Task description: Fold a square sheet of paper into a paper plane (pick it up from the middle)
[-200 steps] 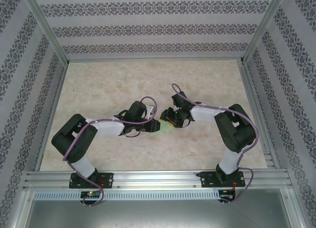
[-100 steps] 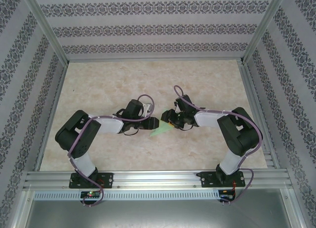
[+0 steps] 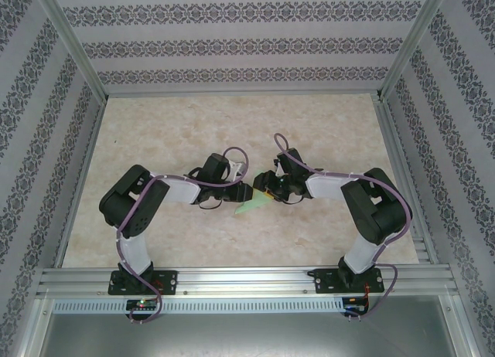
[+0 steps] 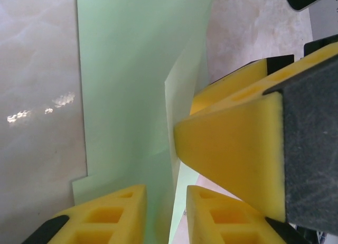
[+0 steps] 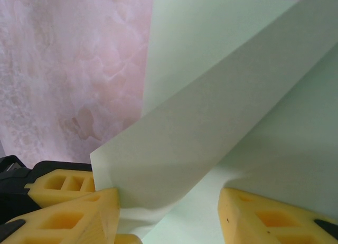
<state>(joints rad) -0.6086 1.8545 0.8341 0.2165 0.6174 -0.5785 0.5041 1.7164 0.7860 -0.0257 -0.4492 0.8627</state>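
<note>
The pale green sheet of paper (image 3: 250,207) lies folded on the marble table, mid-front, with a pointed bit poking out below the two grippers. My left gripper (image 3: 245,193) and right gripper (image 3: 267,189) meet tip to tip over it. In the left wrist view the paper (image 4: 127,85) has an upright folded edge that runs down between my left gripper's (image 4: 166,217) parted yellow fingers (image 4: 105,215). The right gripper's finger (image 4: 232,149) looms just right of it. In the right wrist view a raised flap (image 5: 211,112) stands between the half-open right gripper's (image 5: 169,217) fingers (image 5: 274,217).
Aluminium rails (image 3: 247,281) border the table at the front and sides, with patterned walls (image 3: 232,44) behind. Bare marble table (image 3: 232,125) stretches behind the grippers and to both sides.
The left arm has swung right and forward, bringing its gripper closer to the right one. Less paper shows under the grippers. The right arm has barely shifted.
</note>
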